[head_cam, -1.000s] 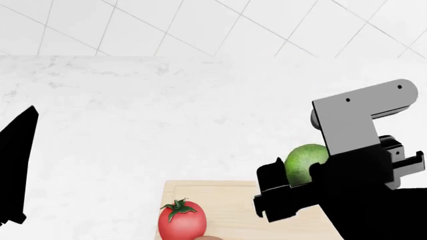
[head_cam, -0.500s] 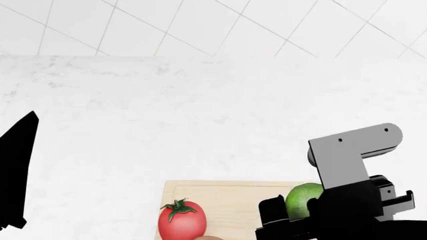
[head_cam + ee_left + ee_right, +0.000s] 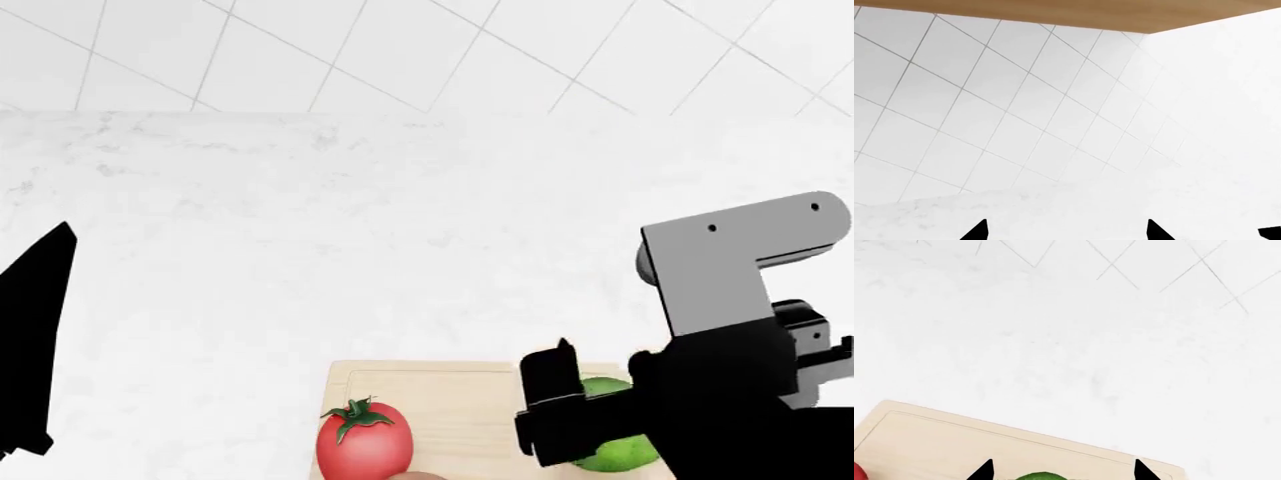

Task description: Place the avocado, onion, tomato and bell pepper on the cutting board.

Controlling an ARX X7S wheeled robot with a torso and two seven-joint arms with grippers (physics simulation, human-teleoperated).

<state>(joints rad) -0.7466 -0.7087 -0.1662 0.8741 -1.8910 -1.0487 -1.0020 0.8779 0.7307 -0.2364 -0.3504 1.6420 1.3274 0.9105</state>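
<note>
Avocado (image 3: pixel 611 448) on cutting board (image 3: pixel 441 395) beside tomato (image 3: pixel 362 437), between spread fingers of right hand (image 3: pixel 587 425); left hand (image 3: pixel 1066 234) open, empty.

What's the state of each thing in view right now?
avocado: on the cutting board, between the right gripper's jaws
tomato: upright on the board
cutting board: flat on the counter
right gripper: jaws apart around the avocado
left gripper: open, empty

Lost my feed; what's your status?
Right tool open around avocado, low over cutting board. Left tool open, empty. Tomato on board. Nothing blocking.
</note>
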